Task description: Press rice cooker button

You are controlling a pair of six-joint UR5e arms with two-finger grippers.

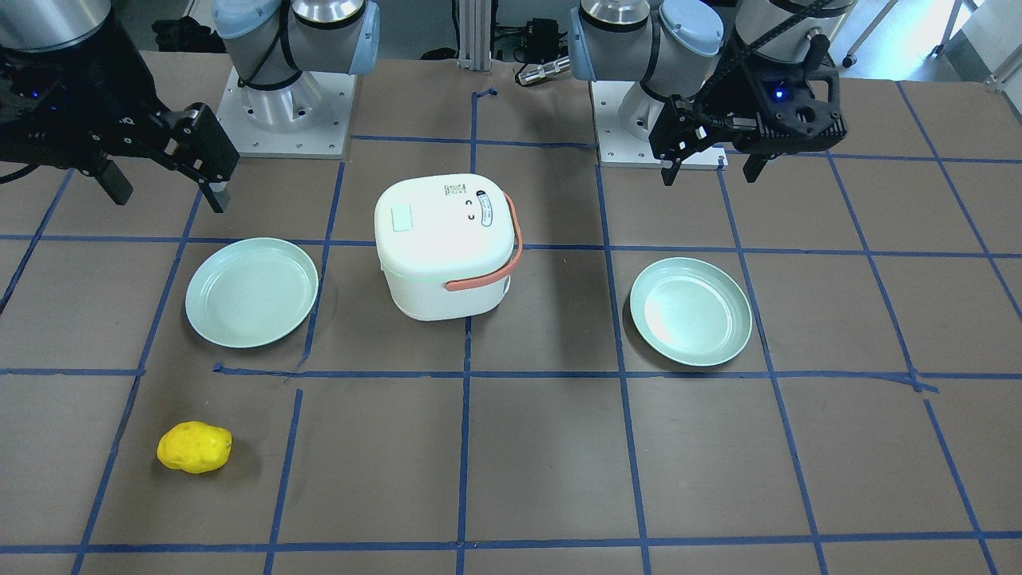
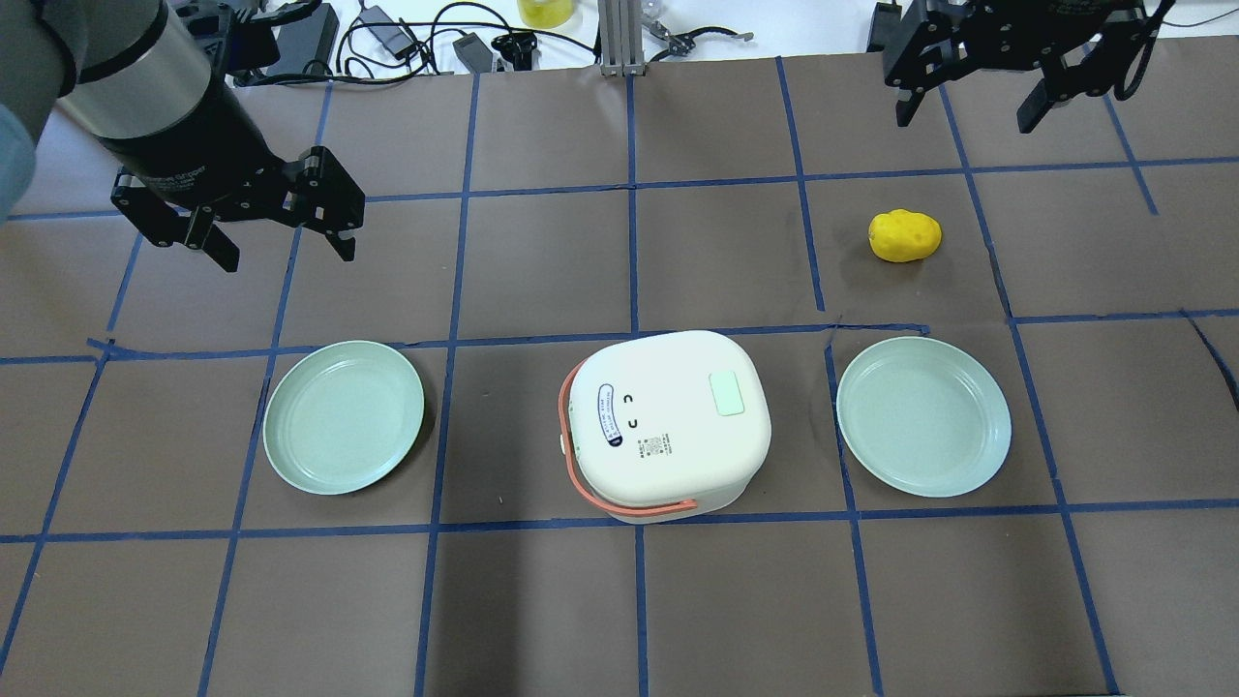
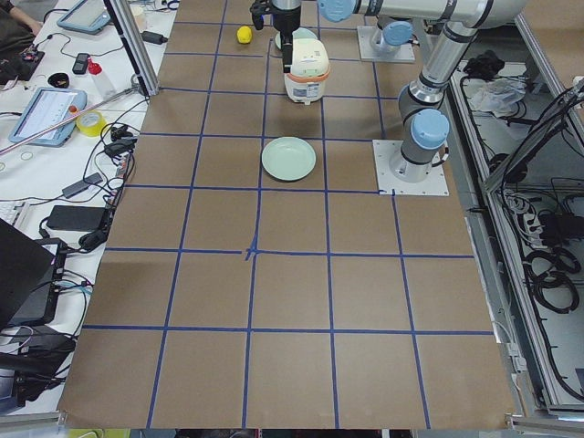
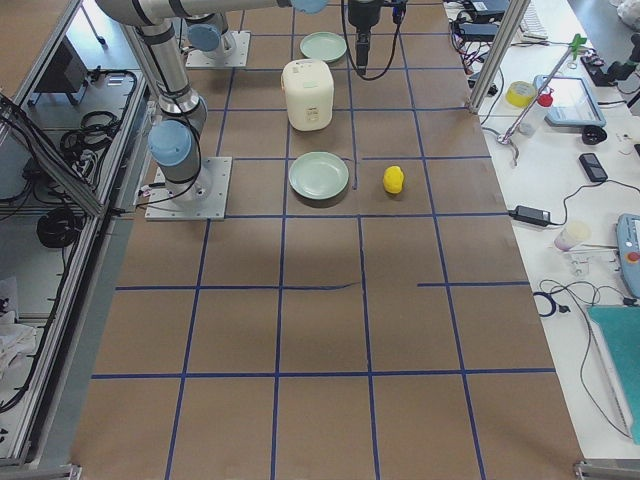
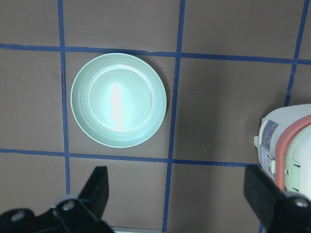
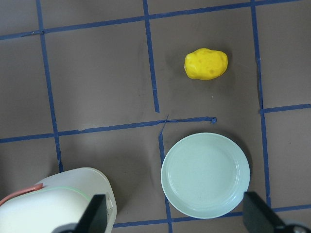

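The white rice cooker (image 1: 443,247) with an orange handle stands at the table's middle, lid shut. A pale green button (image 1: 402,217) sits on its lid; it also shows in the overhead view (image 2: 726,394). My left gripper (image 2: 287,257) is open and empty, held above the table beyond the left plate, well away from the cooker (image 2: 668,426). It shows in the front view (image 1: 709,177) too. My right gripper (image 2: 966,121) is open and empty, high at the far right, also seen in the front view (image 1: 170,200). The cooker's edge shows in both wrist views (image 5: 286,145) (image 6: 58,199).
Two pale green plates flank the cooker, one on the left (image 2: 344,416) and one on the right (image 2: 922,416). A yellow lumpy object (image 2: 904,236) lies beyond the right plate. Blue tape lines grid the brown table. Cables and tools lie past the far edge.
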